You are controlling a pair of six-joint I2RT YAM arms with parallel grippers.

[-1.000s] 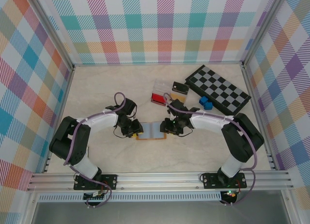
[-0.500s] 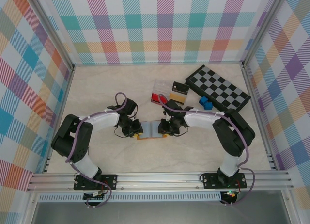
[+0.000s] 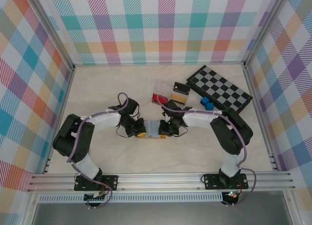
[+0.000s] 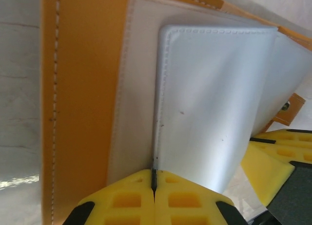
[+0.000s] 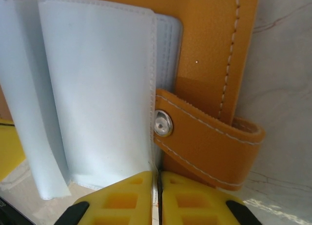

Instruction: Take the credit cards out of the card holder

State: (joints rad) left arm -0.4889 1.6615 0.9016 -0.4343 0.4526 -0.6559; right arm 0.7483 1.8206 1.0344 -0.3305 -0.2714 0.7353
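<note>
The card holder (image 3: pixel 152 130) is a tan-orange wallet lying open on the table between both grippers, with grey-blue pocket leaves standing up from it. My left gripper (image 4: pixel 154 178) is shut on the lower edge of a grey-blue pocket leaf (image 4: pixel 209 103), with the tan cover (image 4: pixel 78 88) beside it. My right gripper (image 5: pixel 157 178) is closing on the edge of another pocket leaf (image 5: pixel 97 88), next to the clasp tab (image 5: pixel 209 144) with its metal snap. From above, the left gripper (image 3: pixel 141 128) and right gripper (image 3: pixel 163 129) sit close together over the wallet. The credit cards are hidden.
A clear compartment tray (image 3: pixel 166 92) with red and yellow contents stands just behind the wallet. A black-grey chequered board (image 3: pixel 219 88) lies at the back right, with small blue cubes (image 3: pixel 207 104) at its near edge. Chequered walls enclose the table.
The left gripper has closed, the right has nearly closed, and both have moved toward each other over the wallet. The visible wallet span between them has narrowed as the pocket leaves were pinched and raised.
</note>
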